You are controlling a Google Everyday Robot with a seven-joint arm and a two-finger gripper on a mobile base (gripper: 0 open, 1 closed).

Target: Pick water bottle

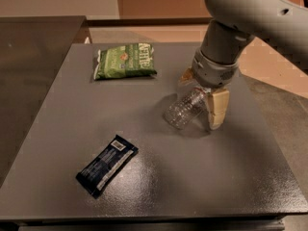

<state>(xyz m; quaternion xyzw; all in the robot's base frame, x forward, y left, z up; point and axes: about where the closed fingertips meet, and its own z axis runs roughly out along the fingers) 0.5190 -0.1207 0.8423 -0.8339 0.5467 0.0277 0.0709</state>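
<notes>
Lying on its side, the bottle [185, 110] is on the right half of the table [159, 186], about midway between the far and the near edge. Its base points toward the near-left of the table, and its neck end is hidden under the arm, so the cap does not show.

The gripper [201, 97] hangs directly over this neck end, low above the table. One tan finger [217, 109] stands at the right side of the bottle and reaches down almost to the table. A small part of the other finger shows at the far-left side. The fingers look spread wide with the bottle between them. A dark gap shows between the right finger and the bottle lower down, so I judge that nothing is gripped yet.

A green bag [125, 60] lies at the far-left part of the table, and a dark bar [107, 164] at the near-left part. Both are well apart from the bottle.

The step in hand seems to be the placing of the fingers around the bottle. The next move calls for closing them evenly, because a round bottle can roll or slip out, and then lifting straight up from the table.
</notes>
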